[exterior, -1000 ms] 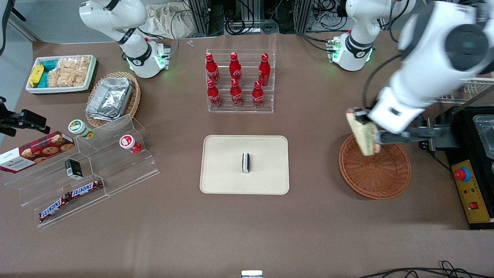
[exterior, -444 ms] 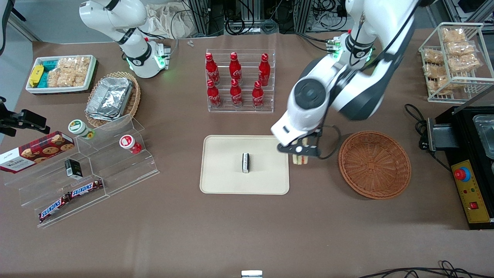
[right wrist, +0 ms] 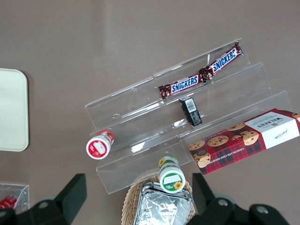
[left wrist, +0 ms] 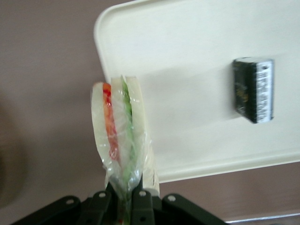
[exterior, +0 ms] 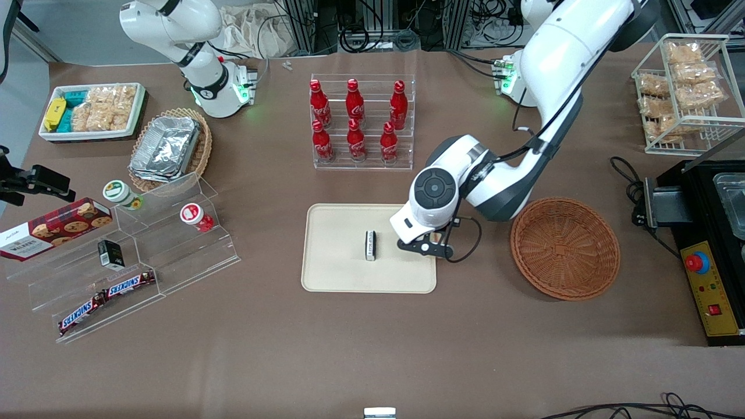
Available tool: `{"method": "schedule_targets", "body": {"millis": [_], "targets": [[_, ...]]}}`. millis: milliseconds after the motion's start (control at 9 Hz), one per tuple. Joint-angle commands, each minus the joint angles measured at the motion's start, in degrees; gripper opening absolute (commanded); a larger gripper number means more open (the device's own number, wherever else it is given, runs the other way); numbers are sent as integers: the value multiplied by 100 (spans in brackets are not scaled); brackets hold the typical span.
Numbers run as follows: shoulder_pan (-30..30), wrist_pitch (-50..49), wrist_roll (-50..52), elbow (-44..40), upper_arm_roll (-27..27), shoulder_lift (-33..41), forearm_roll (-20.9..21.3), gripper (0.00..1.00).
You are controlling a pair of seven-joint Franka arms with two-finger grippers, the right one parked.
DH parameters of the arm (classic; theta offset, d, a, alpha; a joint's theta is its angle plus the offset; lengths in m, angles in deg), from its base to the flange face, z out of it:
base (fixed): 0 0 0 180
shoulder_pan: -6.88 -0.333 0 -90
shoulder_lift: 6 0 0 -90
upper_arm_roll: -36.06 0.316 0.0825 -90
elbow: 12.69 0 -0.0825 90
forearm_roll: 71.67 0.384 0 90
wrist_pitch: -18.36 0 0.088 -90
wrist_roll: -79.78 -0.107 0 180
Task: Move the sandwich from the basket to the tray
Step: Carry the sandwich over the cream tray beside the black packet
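My left gripper (exterior: 428, 243) hangs over the tray's edge on the working arm's side, shut on the sandwich (left wrist: 121, 136). The sandwich is a clear-wrapped wedge with pale bread and red and green filling, held upright by its narrow end between the fingers (left wrist: 140, 206). In the front view the wrist hides it. The cream tray (exterior: 337, 273) lies at the table's middle; its corner shows in the left wrist view (left wrist: 187, 70). The reddish-brown wicker basket (exterior: 564, 248) stands beside the tray toward the working arm's end, with nothing in it.
A small black packet (exterior: 370, 245) lies on the tray's middle, also seen in the left wrist view (left wrist: 253, 90). A rack of red cola bottles (exterior: 361, 122) stands farther from the camera than the tray. Acrylic steps with snacks (exterior: 128, 256) stand toward the parked arm's end.
The gripper carried the sandwich from above the basket sideways to the tray's edge, and has lowered so the wrist now hides it in the front view. The basket is left with nothing in it.
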Motion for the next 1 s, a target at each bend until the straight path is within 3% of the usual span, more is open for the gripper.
{"method": "schedule_targets", "body": {"millis": [0, 111, 556, 667, 889], "targets": [[118, 284, 102, -189, 19, -323, 139, 3], [126, 329, 102, -189, 19, -393, 139, 10], [118, 338, 93, -163, 28, -587, 174, 69], [118, 330, 93, -163, 28, -578, 165, 100], [56, 181, 277, -198, 19, -482, 113, 100]]}}
